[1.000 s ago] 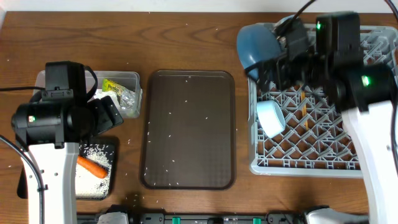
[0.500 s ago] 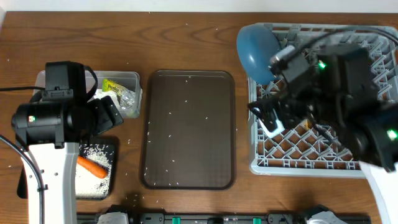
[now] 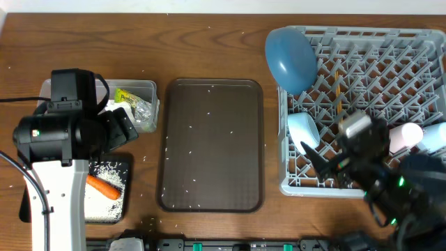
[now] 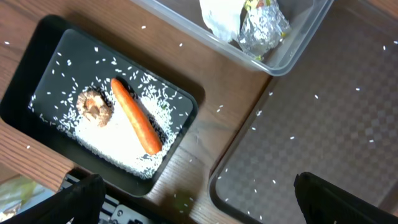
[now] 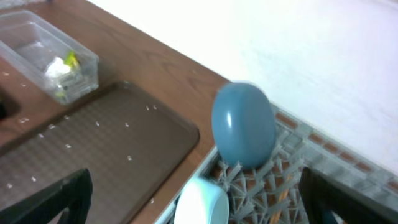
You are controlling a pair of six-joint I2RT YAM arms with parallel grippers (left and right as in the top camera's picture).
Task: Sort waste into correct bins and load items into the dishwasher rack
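Note:
The grey dishwasher rack (image 3: pixel 362 77) holds the upright blue plate (image 3: pixel 291 57) (image 5: pixel 244 124), the light blue bowl (image 3: pixel 304 131) (image 5: pixel 199 202), chopsticks (image 3: pixel 336 87), a pink cup (image 3: pixel 404 136) and a light blue cup (image 3: pixel 433 136). My right gripper (image 3: pixel 324 166) (image 5: pixel 199 208) is open and empty, low over the rack's front edge. In the black tray (image 4: pixel 180 99) lie the carrot (image 4: pixel 134 121), a brown lump (image 4: pixel 96 106) and rice (image 4: pixel 118 140). The clear tub (image 4: pixel 292 53) contains foil (image 4: pixel 264 25), white paper (image 4: pixel 221 15) and a yellow-green wrapper (image 3: pixel 127 96). My left gripper (image 4: pixel 199 208) hangs open above these bins.
A large dark brown serving tray (image 3: pixel 211 143) speckled with rice grains lies between the bins and the rack. Loose grains dot the wooden table (image 3: pixel 209 49). My left arm's body (image 3: pixel 59 136) covers part of the tub and black tray from above.
My right arm has swung back from the rack's far side to its near front edge, uncovering the plate, chopsticks and cups. The left arm has not moved.

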